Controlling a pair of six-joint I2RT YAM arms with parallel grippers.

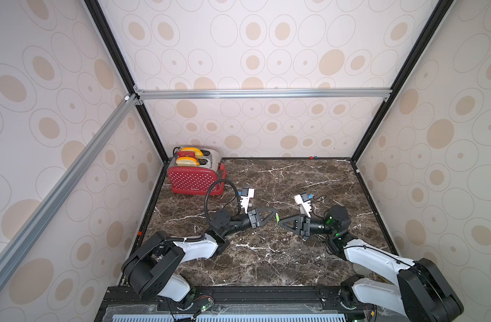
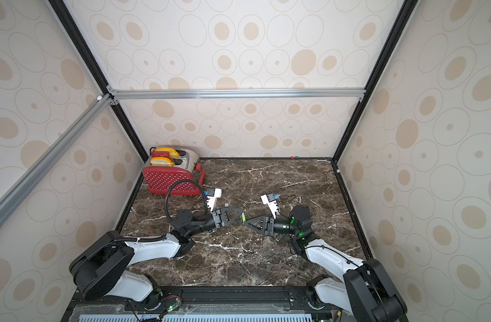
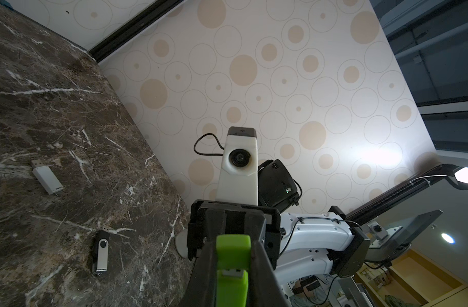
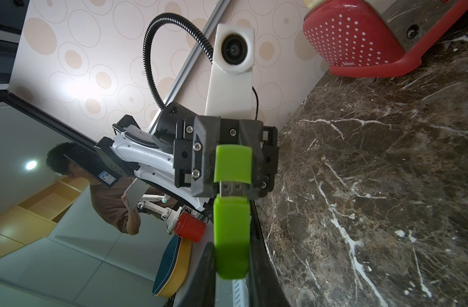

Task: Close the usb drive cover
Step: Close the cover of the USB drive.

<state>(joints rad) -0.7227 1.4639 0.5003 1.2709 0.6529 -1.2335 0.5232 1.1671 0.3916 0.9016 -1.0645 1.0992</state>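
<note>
A bright green usb drive (image 1: pixel 277 216) hangs above the middle of the marble table (image 1: pixel 266 262) in two halves, set end to end. My left gripper (image 1: pixel 275 213) is shut on one half (image 3: pixel 231 289). My right gripper (image 1: pixel 279 220) is shut on the other half (image 4: pixel 231 239). The two grippers face each other tip to tip in both top views. A short stretch of the silver plug (image 4: pixel 232 190) shows bare between the halves. I cannot tell which half is the cover.
A white usb stick (image 3: pixel 47 179) and a black and silver swivel stick (image 3: pixel 101 251) lie on the marble beside the right arm. A red toaster (image 1: pixel 195 178) holding bread stands in the back left corner. Patterned walls close in the table.
</note>
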